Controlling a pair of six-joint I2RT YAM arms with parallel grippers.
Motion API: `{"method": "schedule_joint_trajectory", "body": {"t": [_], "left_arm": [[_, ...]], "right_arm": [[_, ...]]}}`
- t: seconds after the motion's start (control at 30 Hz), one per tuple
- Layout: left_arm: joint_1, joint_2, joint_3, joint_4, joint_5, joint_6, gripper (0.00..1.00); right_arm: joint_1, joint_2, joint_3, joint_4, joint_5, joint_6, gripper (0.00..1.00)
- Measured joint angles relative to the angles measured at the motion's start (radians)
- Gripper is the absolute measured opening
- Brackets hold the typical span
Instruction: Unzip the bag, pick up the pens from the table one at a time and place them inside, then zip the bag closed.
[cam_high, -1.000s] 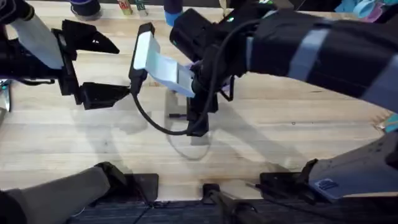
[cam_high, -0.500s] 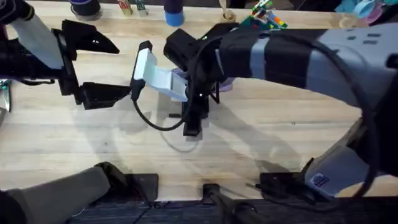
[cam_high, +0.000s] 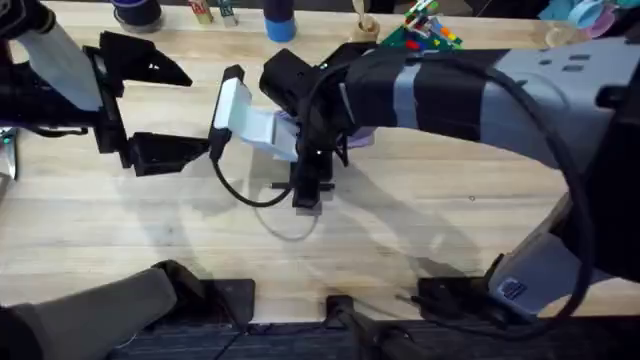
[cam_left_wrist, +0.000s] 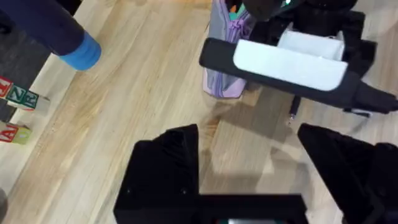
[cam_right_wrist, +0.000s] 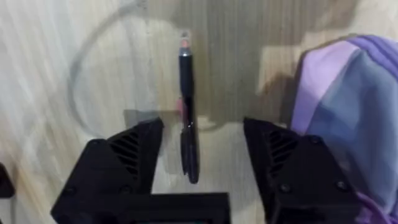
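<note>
The black pen with a pink band (cam_right_wrist: 186, 106) lies flat on the table (cam_high: 450, 220). My right gripper (cam_right_wrist: 202, 155) hangs just above it, open, one finger on each side and not touching it. From above, the right gripper (cam_high: 308, 190) points down at the table's middle. The lavender bag (cam_right_wrist: 348, 106) lies right beside it, its fabric (cam_high: 362, 137) mostly hidden under the right arm. In the left wrist view the bag (cam_left_wrist: 222, 59) stands with its top open and something greenish at its mouth. My left gripper (cam_high: 165, 105) stays open and empty at the left, well short of the bag.
A blue cup (cam_high: 280, 20), letter blocks (cam_high: 210, 12) and a pile of coloured toys (cam_high: 430, 25) line the far edge. The right arm's black cable (cam_high: 245, 190) loops over the table beside the pen. Bare wood lies to the right of the right arm.
The right arm has swung towards the far side, and its gripper has come down slightly left over the black pen. The left arm has not moved.
</note>
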Motion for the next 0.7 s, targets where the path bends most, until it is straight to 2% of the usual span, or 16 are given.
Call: {"method": "schedule_joint_trajectory", "body": {"t": [0.2, 0.33, 0.47, 0.7], "left_arm": [[0.0, 0.0, 0.0, 0.006, 0.0, 0.0, 0.993], [0.0, 0.0, 0.0, 0.013, 0.0, 0.0, 0.993], [0.0, 0.0, 0.0, 0.03, 0.0, 0.0, 0.993], [0.0, 0.0, 0.0, 0.072, -0.011, 0.001, 0.993]], "right_arm": [[0.001, 0.007, 0.005, 0.009, 0.032, 0.058, 0.636], [0.0, 0.011, 0.009, 0.017, 0.051, 0.076, 0.462], [-0.001, 0.011, 0.01, 0.02, 0.063, 0.082, 0.369], [-0.001, 0.011, 0.013, 0.014, 0.081, 0.093, 0.052]]}}
